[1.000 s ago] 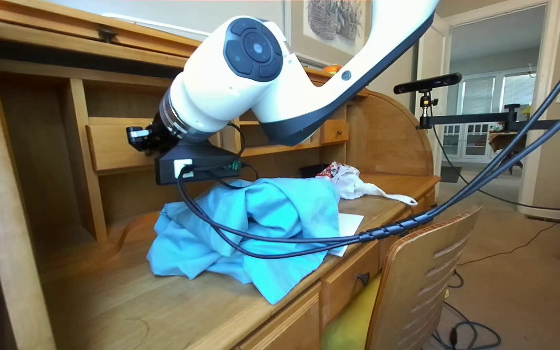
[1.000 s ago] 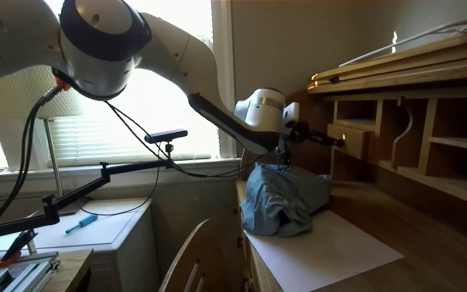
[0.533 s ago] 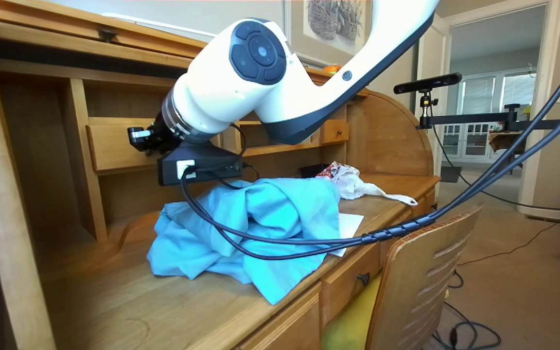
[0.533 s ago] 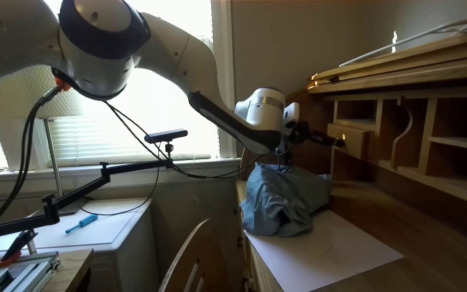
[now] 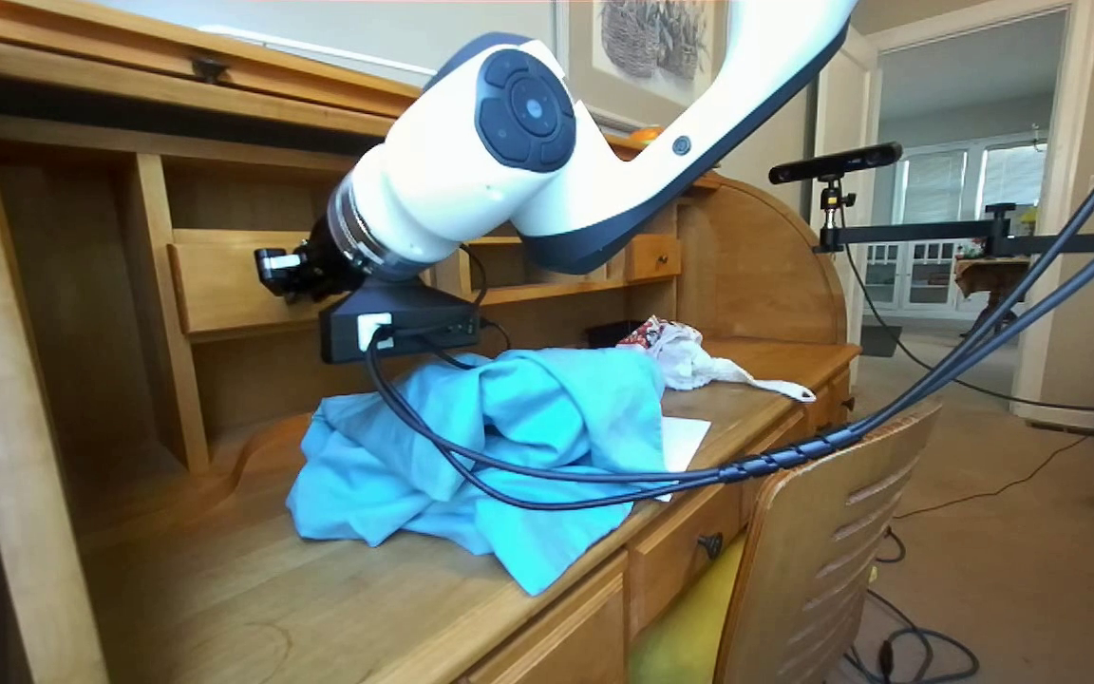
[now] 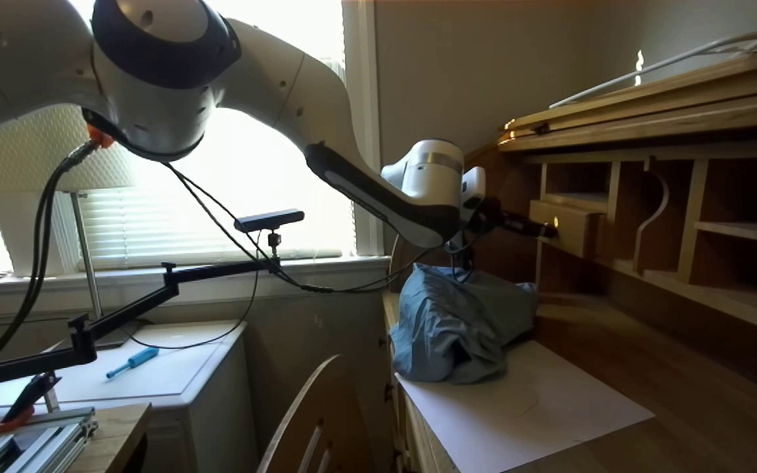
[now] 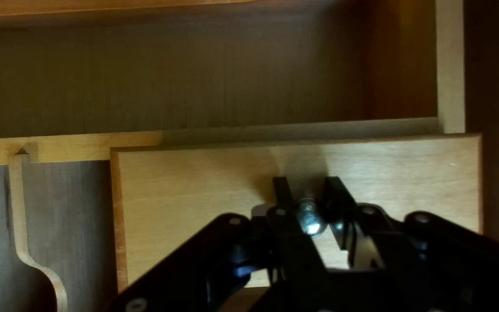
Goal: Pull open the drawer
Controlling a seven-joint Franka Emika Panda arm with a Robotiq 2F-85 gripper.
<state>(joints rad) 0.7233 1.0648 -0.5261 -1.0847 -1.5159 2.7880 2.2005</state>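
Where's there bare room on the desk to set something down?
In an exterior view, bare desktop lies between the blue cloth and the upright nearest the camera; another bare patch lies between the white paper and the cubbies. It's crowded around the cloth, with cables crossing in front, and at the drawer, where the gripper is closed on the knob.

Room in home, study-like. Wooden roll-top desk (image 5: 196,589) with pigeonholes (image 6: 750,187) in both exterior views; wooden chair (image 5: 822,541) just beside it. Framed picture (image 5: 651,47) on wall (image 5: 780,152). White-trimmed doorway (image 5: 1076,85) onto further room (image 5: 955,81), white paned doors (image 5: 906,271) at far end. Carpeted floor (image 5: 1012,541). Slatted window blinds (image 6: 155,240), textured lampshade (image 6: 17,164) on slim metal pole (image 6: 87,253), low white cabinet (image 6: 221,387) below window sill (image 6: 332,264).
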